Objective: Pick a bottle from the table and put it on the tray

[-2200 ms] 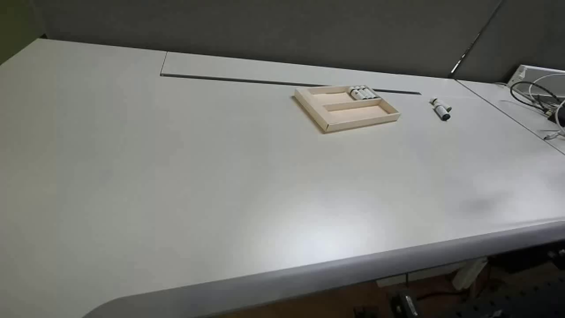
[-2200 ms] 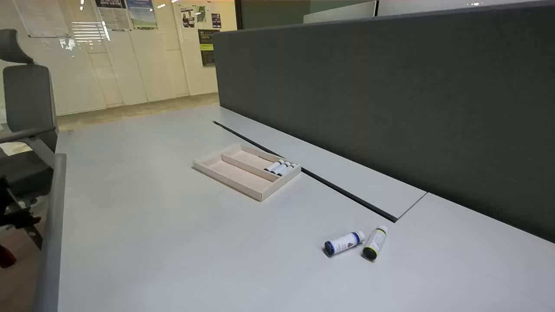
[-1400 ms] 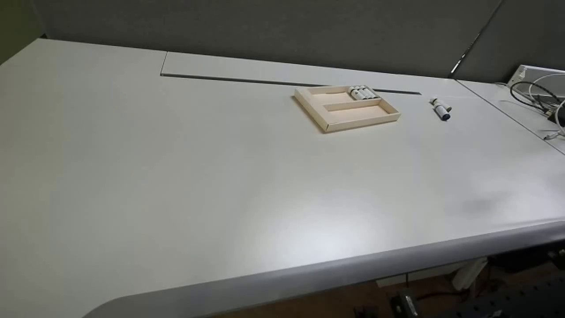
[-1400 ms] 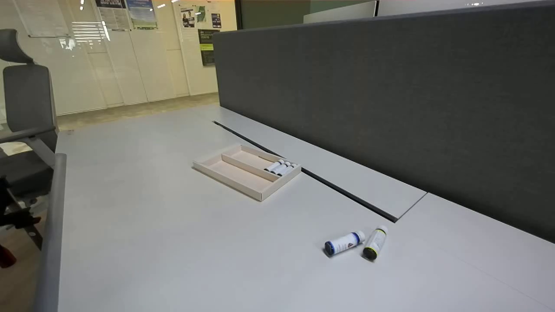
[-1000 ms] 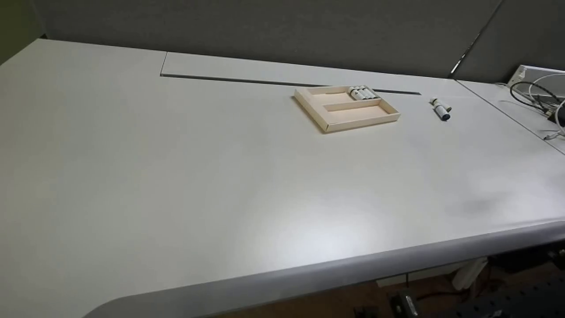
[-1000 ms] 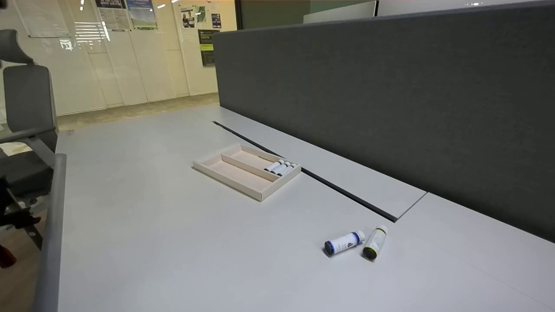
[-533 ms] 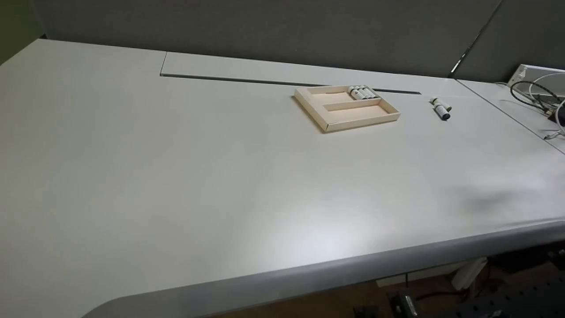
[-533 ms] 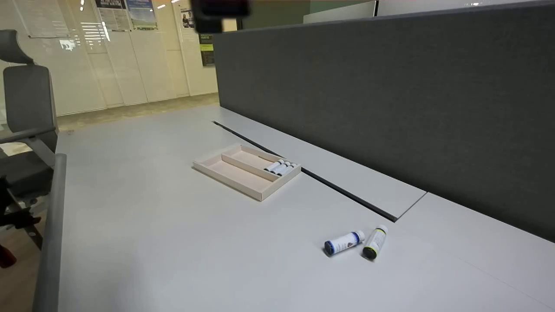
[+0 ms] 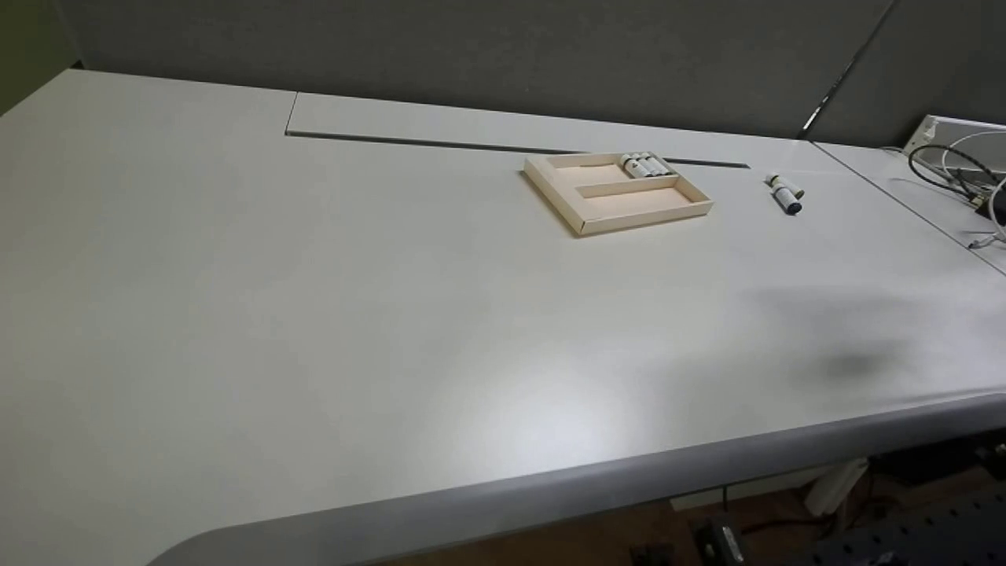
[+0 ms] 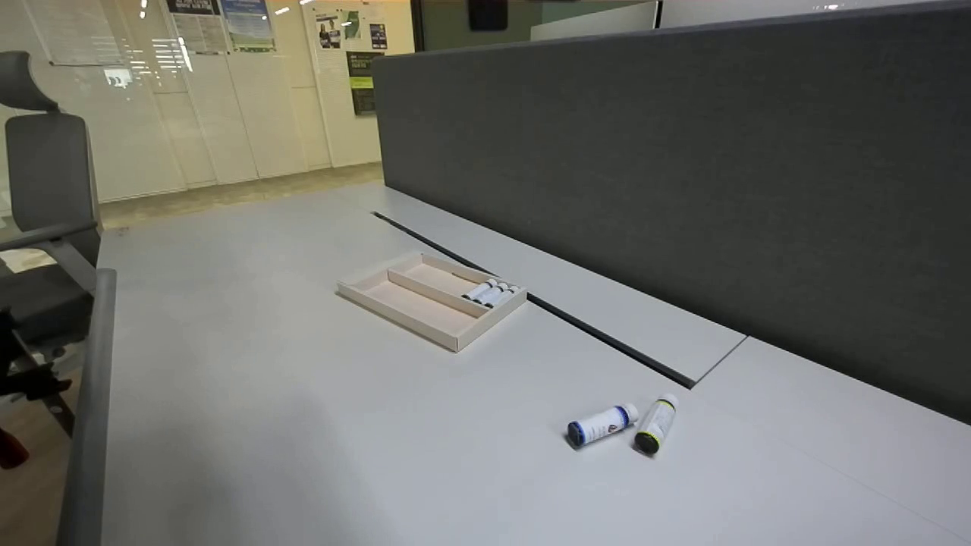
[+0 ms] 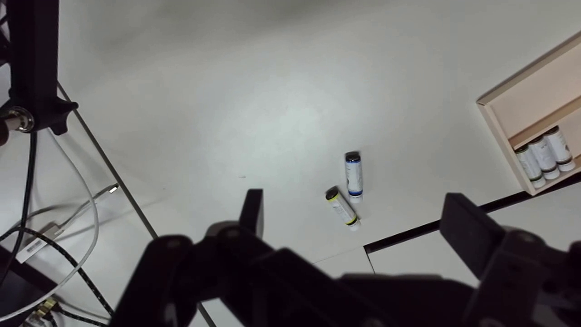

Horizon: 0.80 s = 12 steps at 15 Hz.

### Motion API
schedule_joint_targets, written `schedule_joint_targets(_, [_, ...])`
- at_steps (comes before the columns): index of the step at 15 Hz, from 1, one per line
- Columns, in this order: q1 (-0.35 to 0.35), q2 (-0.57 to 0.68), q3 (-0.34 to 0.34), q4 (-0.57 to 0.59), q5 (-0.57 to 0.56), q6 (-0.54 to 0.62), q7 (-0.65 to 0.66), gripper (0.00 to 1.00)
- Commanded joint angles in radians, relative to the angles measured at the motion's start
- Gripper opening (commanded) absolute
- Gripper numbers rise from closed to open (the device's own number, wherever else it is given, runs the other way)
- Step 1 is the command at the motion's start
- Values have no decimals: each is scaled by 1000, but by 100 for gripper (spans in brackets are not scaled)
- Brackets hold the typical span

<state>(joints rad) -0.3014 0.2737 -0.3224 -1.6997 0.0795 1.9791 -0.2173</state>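
Close Quarters Threaten a Clean Grab

A pincer point(image 11: 360, 221) hangs over the surface point(image 10: 455, 455), its jaws spread wide apart and holding nothing. Below, the blue-banded bottle point(image 11: 354, 177) and the yellow-banded bottle point(image 11: 342, 208) lie on their sides on that surface, just beside each other; whether they touch cannot be told. The tray point(image 10: 417, 305) sits well apart from the pair, with three similar bottles point(image 11: 543, 154) lined up in one of its compartments.

The pick appears yet to begin, and the close neighbor looks like the chief hazard: lowered at this spread, the pincer could straddle both bottles and pinch them together, or nudge one while closing on the other. Round sides invite rolling if an edge brushes them off-center, perhaps toward the dark slot point(image 10: 611, 340) nearby. Later, a low carry could clip the tray's rim, or a careless release could disturb the row inside.

Labels wrap both loose bottles, but their print is too small to read, and no brand can be made out. In the wrist view, a white adapter-like piece point(image 11: 36, 245) among the cables point(image 11: 96, 222) bears what looks like a barcode. Posters point(image 10: 249, 26) in the background of an exterior view carry print, none of it legible.
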Motion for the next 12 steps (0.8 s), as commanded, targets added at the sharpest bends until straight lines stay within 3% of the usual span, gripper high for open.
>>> schedule_joint_targets(1, [-25,1,25,7,-7,-5,4,100])
schedule_joint_targets(4, [-26,1,25,8,-7,-7,4,100])
schedule_joint_targets(12, [-29,341,108,200,65,170,125,100])
